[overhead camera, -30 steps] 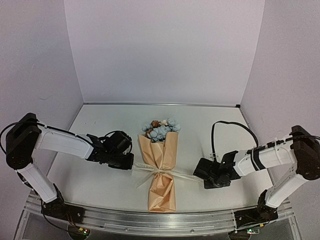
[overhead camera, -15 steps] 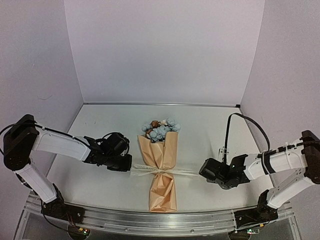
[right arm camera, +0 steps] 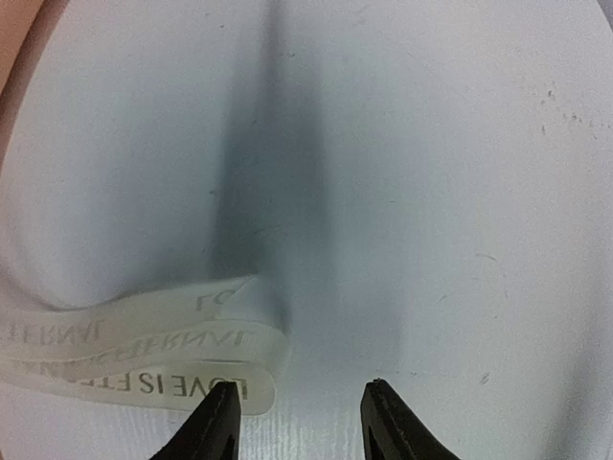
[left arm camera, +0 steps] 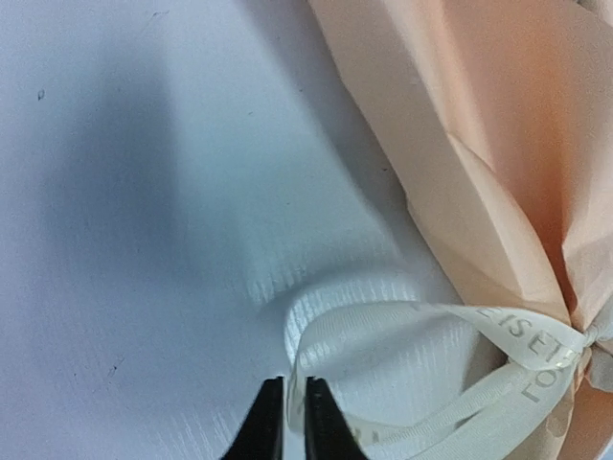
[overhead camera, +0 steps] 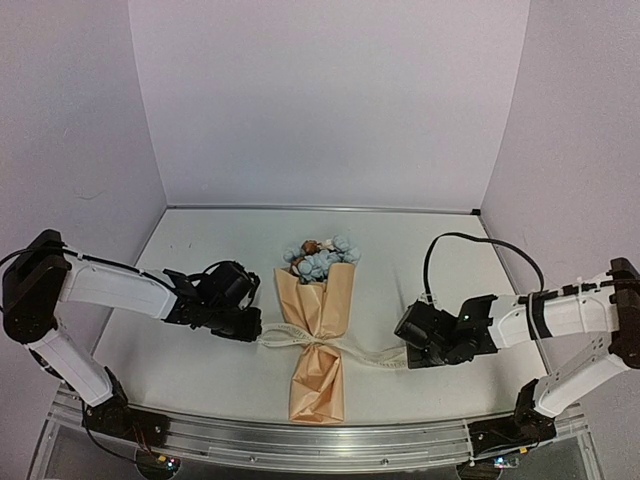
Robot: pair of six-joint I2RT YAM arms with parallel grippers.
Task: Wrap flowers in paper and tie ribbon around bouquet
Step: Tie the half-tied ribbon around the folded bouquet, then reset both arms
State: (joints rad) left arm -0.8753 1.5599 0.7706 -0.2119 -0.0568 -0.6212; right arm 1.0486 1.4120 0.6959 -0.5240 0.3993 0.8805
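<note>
Ribbon (right arm camera: pixel 144 359) slackened: right end effector (right arm camera: pixel 303 388) spread beside its flat tail, left end effector (left arm camera: pixel 295 383) pinching loop.

The right claw (right arm camera: pixel 302 388) has opened and released the ribbon (right arm camera: pixel 144 374), whose end now lies slack beside it.

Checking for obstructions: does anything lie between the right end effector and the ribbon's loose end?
Nothing visible. The ribbon end lies on bare table right beside the open right end effector.

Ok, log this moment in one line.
bouquet tied with ribbon | left gripper shut on ribbon end | right gripper open, ribbon end loose beside it
</note>
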